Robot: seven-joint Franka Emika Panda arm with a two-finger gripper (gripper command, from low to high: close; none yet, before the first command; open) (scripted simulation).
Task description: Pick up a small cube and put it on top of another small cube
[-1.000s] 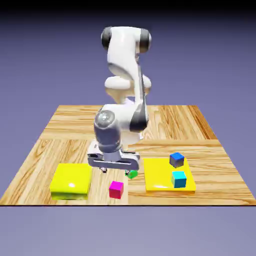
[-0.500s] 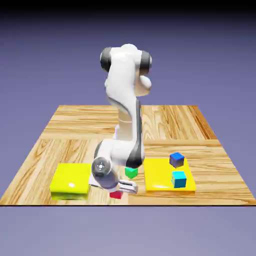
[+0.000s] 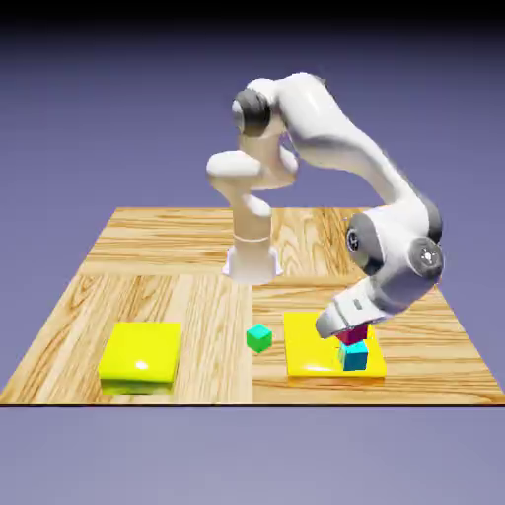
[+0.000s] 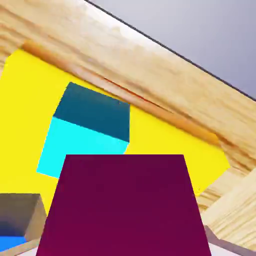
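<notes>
In the exterior view my gripper (image 3: 347,330) hangs over the right yellow pad (image 3: 311,347), shut on the small magenta cube (image 3: 353,337). The cube sits directly above the cyan cube (image 3: 354,356), which stands on that pad's front right corner. I cannot tell whether the two touch. In the hand view the magenta cube (image 4: 125,205) fills the lower middle and hides my fingertips. Beyond it, a little to the left, is the cyan cube (image 4: 87,135) on the yellow pad (image 4: 170,135).
A green cube (image 3: 258,338) lies on the wooden table (image 3: 148,256) between the two pads. A second yellow pad (image 3: 141,355) sits at the exterior view's front left. The table's front edge runs just before the pads.
The gripper closed on the magenta cube near the table's front middle, then swung with it to the exterior view's right, above the cyan cube. The dark blue cube no longer shows behind the hand.
</notes>
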